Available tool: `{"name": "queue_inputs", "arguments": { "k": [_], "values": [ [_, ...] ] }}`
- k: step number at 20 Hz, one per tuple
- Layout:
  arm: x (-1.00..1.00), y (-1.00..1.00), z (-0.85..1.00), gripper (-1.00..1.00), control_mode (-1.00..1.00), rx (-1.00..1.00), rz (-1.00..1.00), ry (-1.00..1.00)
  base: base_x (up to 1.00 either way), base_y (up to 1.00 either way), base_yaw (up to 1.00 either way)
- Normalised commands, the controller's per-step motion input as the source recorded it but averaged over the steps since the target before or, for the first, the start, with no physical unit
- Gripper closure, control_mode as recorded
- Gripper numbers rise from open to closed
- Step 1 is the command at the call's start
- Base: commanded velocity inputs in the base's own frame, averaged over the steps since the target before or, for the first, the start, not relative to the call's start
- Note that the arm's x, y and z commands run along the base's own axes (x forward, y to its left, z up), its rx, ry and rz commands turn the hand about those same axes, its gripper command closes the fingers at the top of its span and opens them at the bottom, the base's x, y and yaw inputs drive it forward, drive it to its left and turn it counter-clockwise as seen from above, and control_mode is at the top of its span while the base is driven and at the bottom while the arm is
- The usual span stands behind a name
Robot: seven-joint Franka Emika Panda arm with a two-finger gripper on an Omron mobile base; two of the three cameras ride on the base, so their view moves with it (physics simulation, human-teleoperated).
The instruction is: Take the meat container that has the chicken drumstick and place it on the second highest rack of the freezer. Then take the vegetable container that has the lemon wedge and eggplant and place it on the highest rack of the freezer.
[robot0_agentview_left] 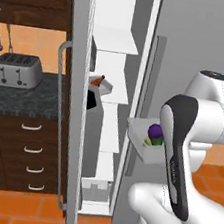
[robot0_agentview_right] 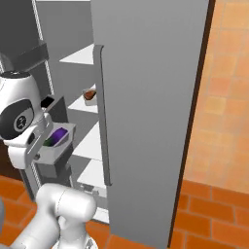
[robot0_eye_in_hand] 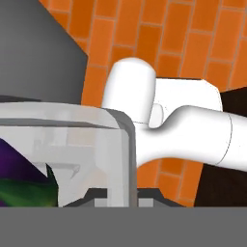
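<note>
Behind the arm — eggplant (robot0_agentview_left: 155, 131) half hidden, lemon wedge indistinct.

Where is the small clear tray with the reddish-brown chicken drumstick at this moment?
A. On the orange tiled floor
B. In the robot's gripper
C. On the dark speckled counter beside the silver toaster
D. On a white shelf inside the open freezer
D. The clear tray with the chicken drumstick rests on a white shelf inside the silver-grey freezer, while the gripper is shut on the other tray, the one with the purple eggplant.
</note>
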Motion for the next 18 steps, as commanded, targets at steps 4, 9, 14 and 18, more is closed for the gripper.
{"name": "queue_inputs", "arguments": {
  "k": [4, 9, 14, 18],
  "values": [
    [0.00, 0.00, 0.00, 1.00, 1.00, 0.00, 0.00, 0.00, 0.51, 0.00, 0.03],
    [0.00, 0.00, 0.00, 1.00, 1.00, 0.00, 0.00, 0.00, 0.49, 0.00, 0.16],
    [0.00, 0.00, 0.00, 1.00, 1.00, 0.00, 0.00, 0.00, 0.37, -0.02, 0.30],
    [0.00, 0.00, 0.00, 1.00, 1.00, 0.00, 0.00, 0.00, 0.41, -0.25, 0.04]
  ]
}}
